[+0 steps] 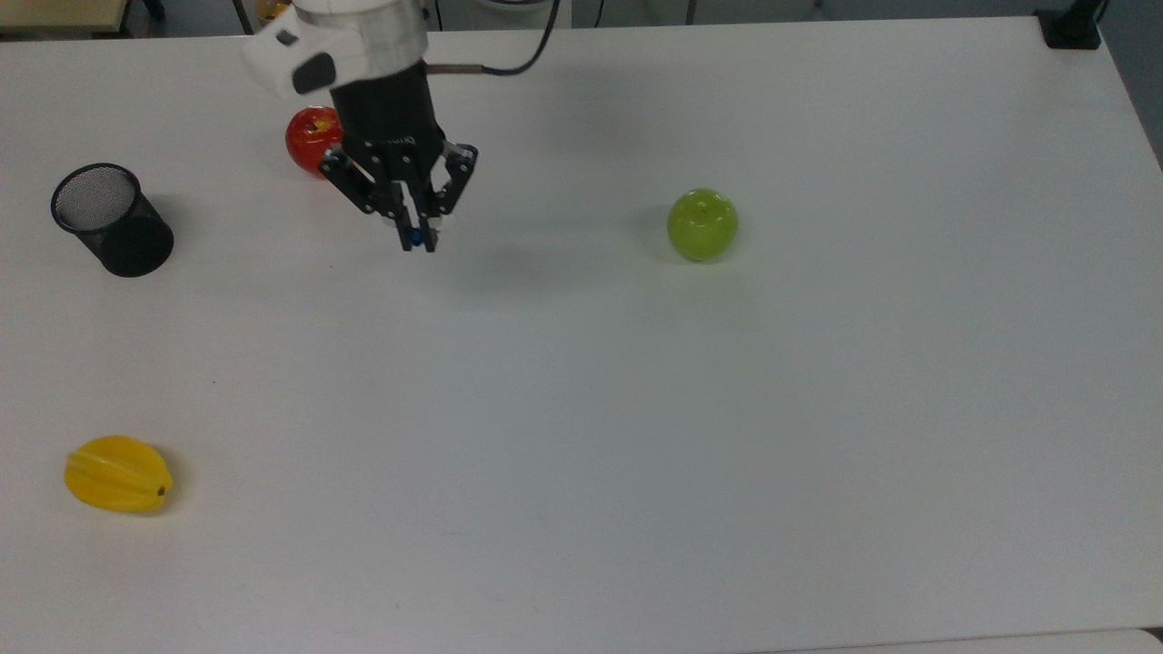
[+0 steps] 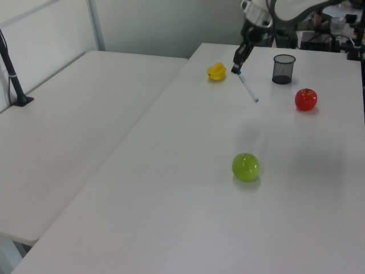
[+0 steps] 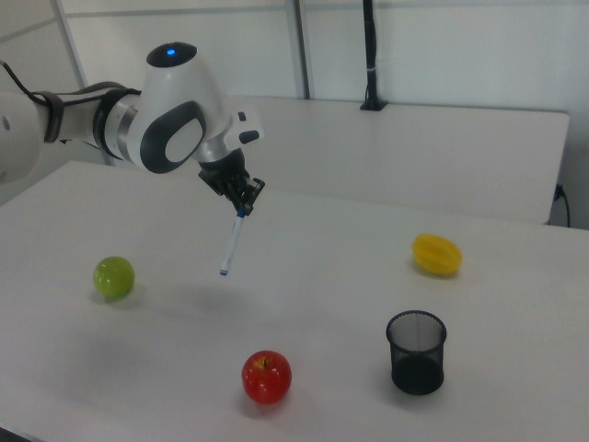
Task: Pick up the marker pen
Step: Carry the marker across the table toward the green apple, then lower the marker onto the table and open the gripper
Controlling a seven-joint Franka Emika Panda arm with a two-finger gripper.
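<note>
White laminate bench [image 1: 636, 409] below; the black two-finger pincer [image 3: 244, 206] clamps the slim white-barrelled marker pen [image 3: 231, 245] at its blue cap end; probably light, stiff, slick, apt to swing.

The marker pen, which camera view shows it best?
The right view: the marker pen hangs full length from the gripper, clear of the table. The left view shows it smaller, slanting below the gripper. The top view shows just its blue end between the gripper's fingers.
</note>
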